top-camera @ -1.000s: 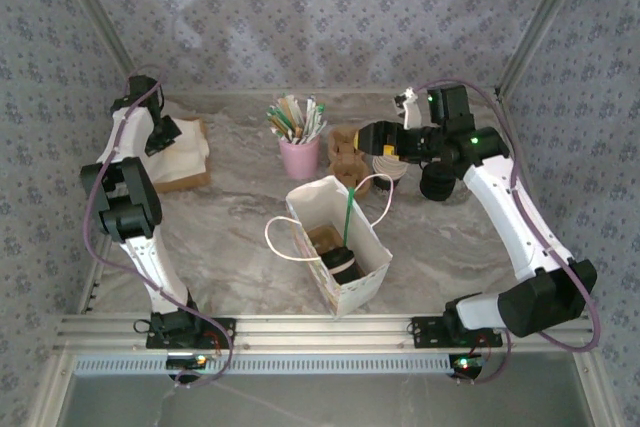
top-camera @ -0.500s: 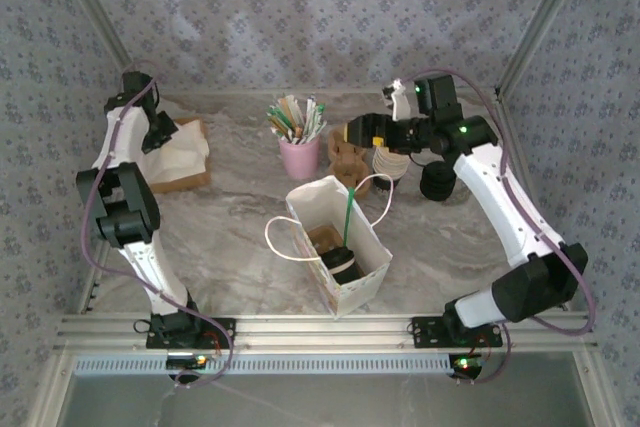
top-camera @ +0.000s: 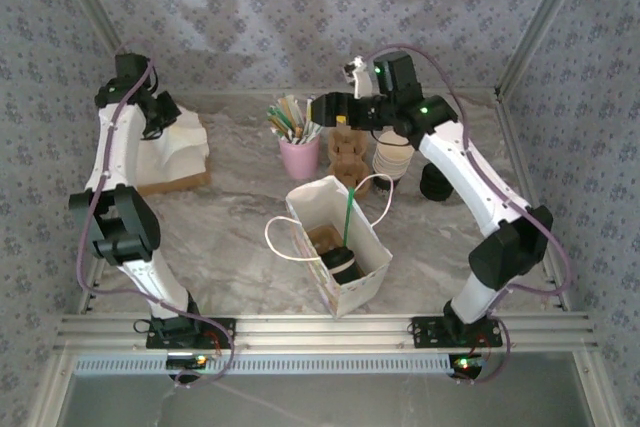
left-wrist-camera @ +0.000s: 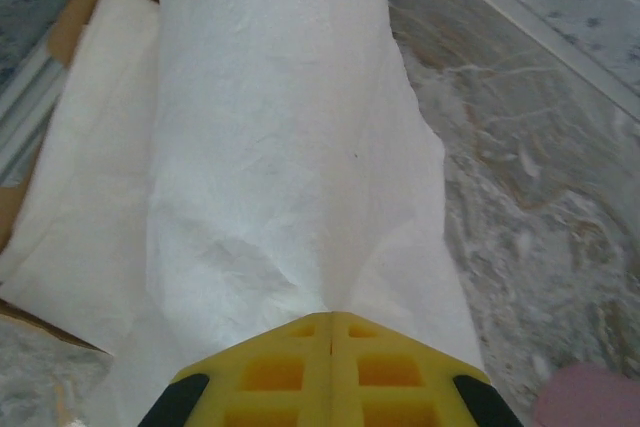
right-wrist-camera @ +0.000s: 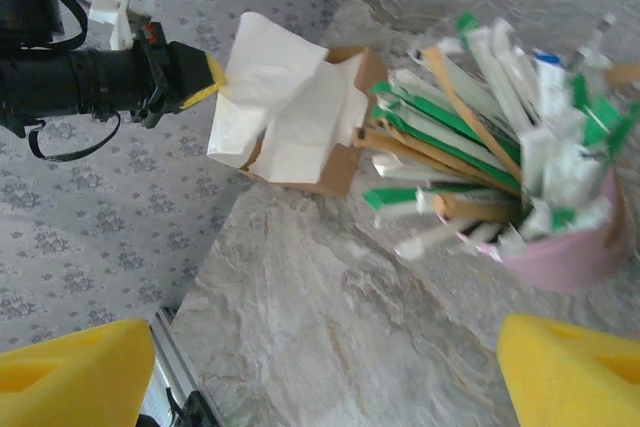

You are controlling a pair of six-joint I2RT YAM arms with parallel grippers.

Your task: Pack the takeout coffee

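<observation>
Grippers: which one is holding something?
The left gripper: its jaws are shut on a white napkin, held over the brown tray. The right gripper has its jaws wide open and empty, near the pink holder.

bag [top-camera: 362, 289] 1 | takeout coffee [top-camera: 343, 267] 1 | pink holder [top-camera: 299, 159] 1 | cup stack [top-camera: 391, 160] 1 | napkin box [top-camera: 180, 183] 1

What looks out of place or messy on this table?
Only the white napkin: the left gripper pinches it, so it hangs crumpled above its stack in the brown tray. Nothing looks spilled or broken.
</observation>
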